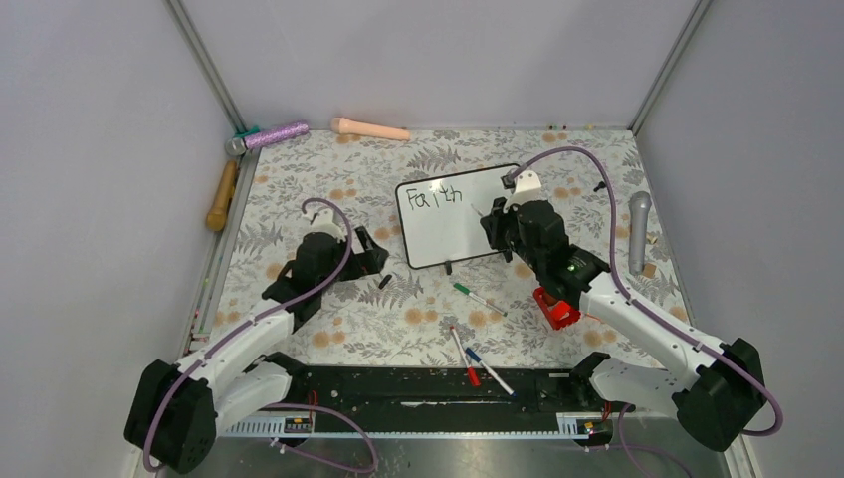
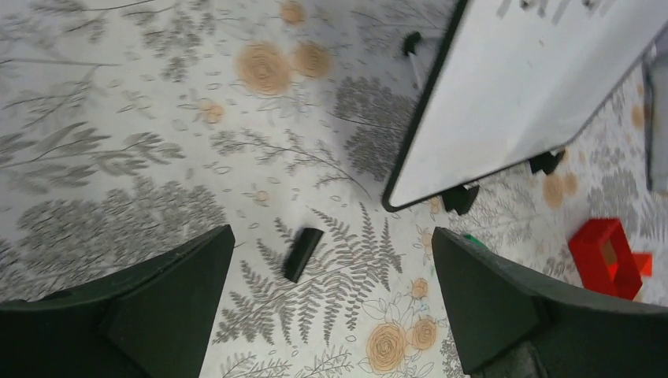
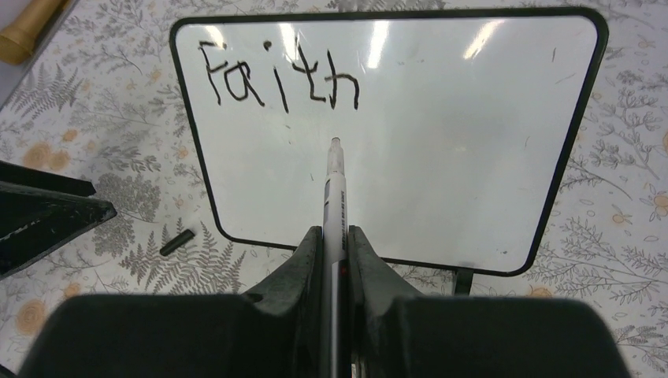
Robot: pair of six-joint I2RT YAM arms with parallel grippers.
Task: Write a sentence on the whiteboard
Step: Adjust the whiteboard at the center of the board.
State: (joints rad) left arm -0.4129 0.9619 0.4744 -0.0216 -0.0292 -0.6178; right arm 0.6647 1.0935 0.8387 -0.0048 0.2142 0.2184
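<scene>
Reaching over the whiteboard, the right hand clamps a marker.

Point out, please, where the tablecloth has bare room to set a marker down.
The far-left cloth is free, between the wooden handle and the whiteboard, beyond the left arm. Another bare patch lies between that arm and the red marker. Crowded: front centre, with green marker, blue marker and red holder.
</scene>
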